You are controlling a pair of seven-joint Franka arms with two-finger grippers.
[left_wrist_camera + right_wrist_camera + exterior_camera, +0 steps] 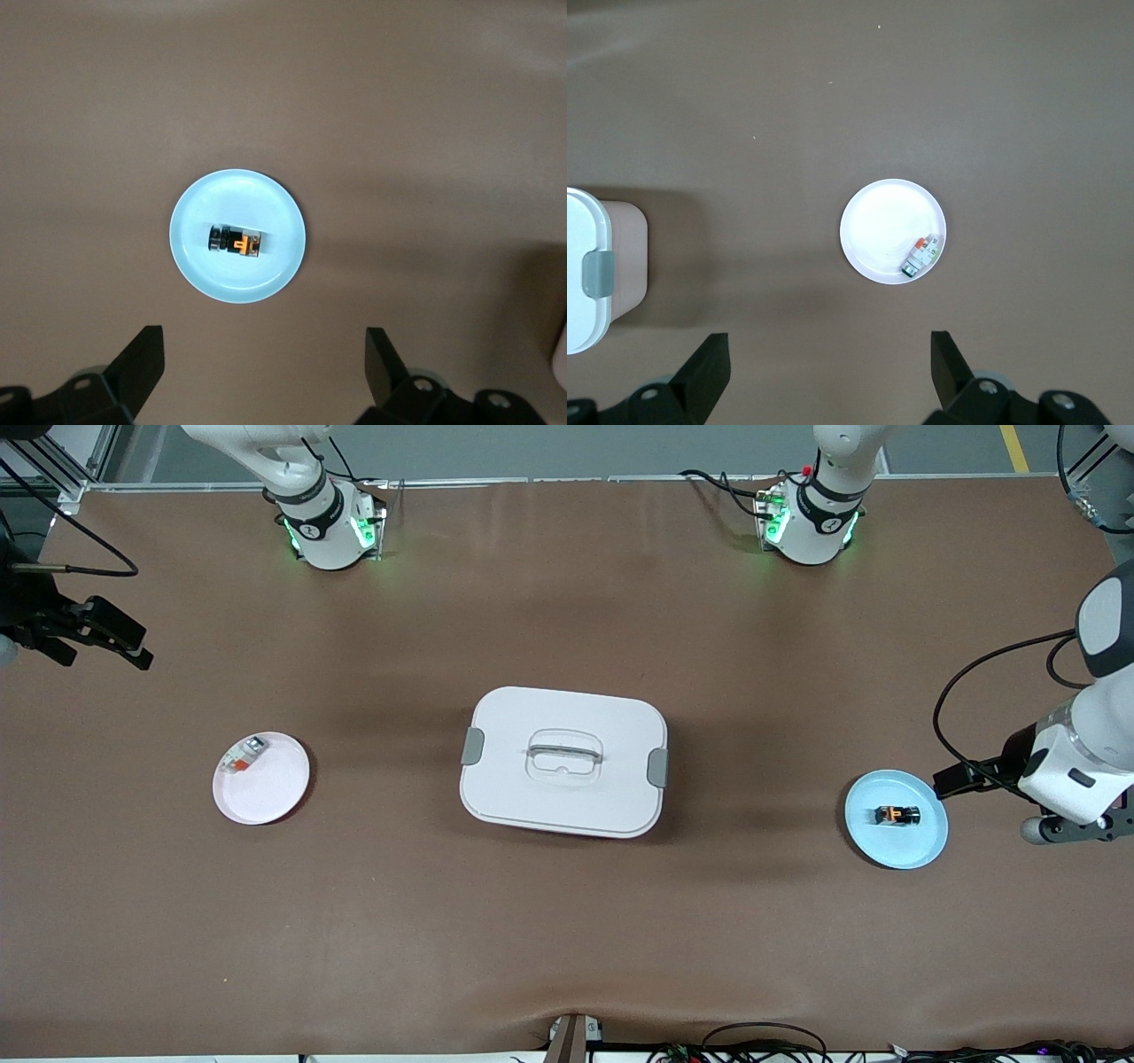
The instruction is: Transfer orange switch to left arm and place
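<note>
The orange switch [897, 815], a tiny black block with an orange middle, lies on a light blue plate [921, 846] toward the left arm's end of the table. It also shows in the left wrist view [236, 241]. My left gripper [264, 372] hangs open and empty, high above the table beside that plate. The white lidded box [563, 760] stands in the middle of the table. My right gripper [830, 370] is open and empty, high over the right arm's end of the table. It hangs beside a pale pink plate [275, 788].
The pale pink plate [877, 235] holds a white-grey piece with a red-orange tab [241, 755]. One end of the box with a grey latch [598, 272] shows in the right wrist view. Brown table surface lies between the box and each plate.
</note>
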